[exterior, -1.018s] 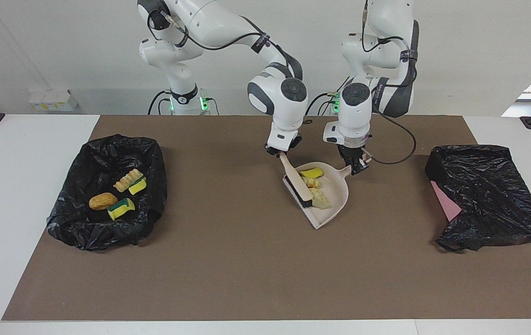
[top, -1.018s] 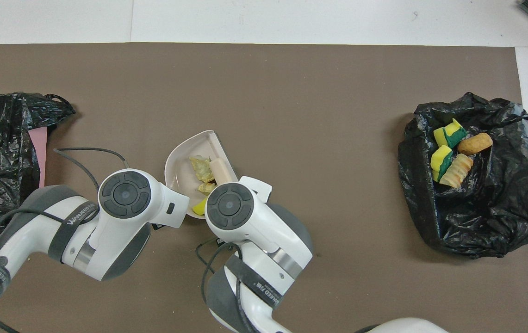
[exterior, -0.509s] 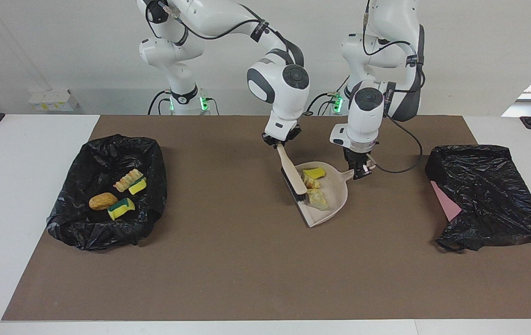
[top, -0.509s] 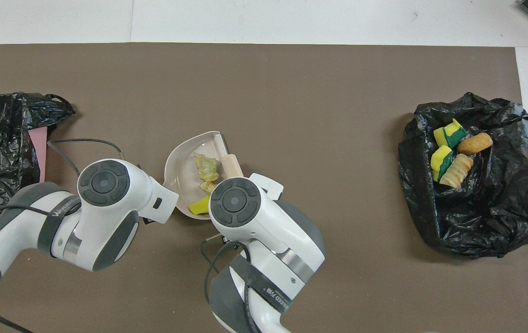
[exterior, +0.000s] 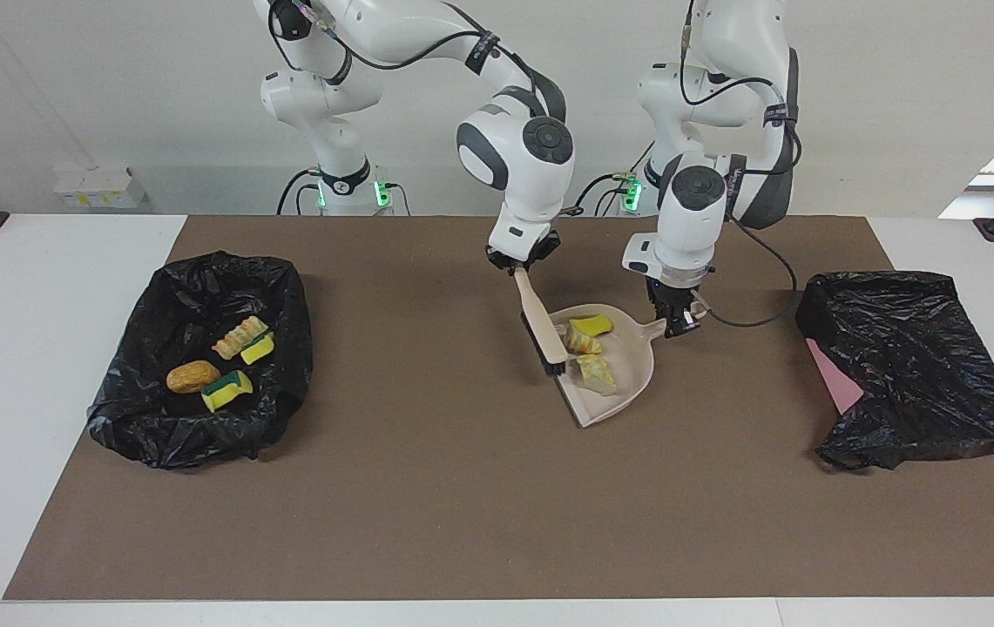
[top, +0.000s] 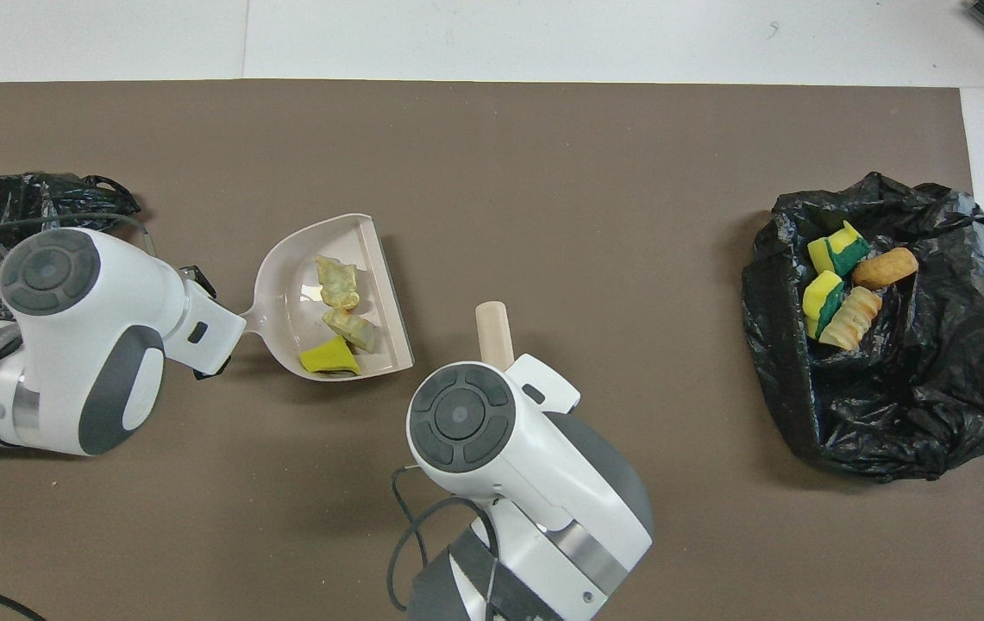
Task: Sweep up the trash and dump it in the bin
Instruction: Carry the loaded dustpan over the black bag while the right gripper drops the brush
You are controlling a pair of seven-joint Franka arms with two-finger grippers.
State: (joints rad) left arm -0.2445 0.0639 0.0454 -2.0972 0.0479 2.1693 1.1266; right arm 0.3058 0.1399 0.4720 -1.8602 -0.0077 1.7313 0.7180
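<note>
Right claw (exterior: 521,264) clamped on the brush (exterior: 543,326) handle, bristles hanging just below it beside the dustpan (exterior: 632,370). Left claw (exterior: 677,324) clamped on the dustpan handle; three trash scraps (exterior: 588,344) lie in the pan beneath it. Four more scraps (exterior: 222,366) sit close together in the black bin bag (exterior: 126,409) at the right arm's end of the worktop (exterior: 427,505).
</note>
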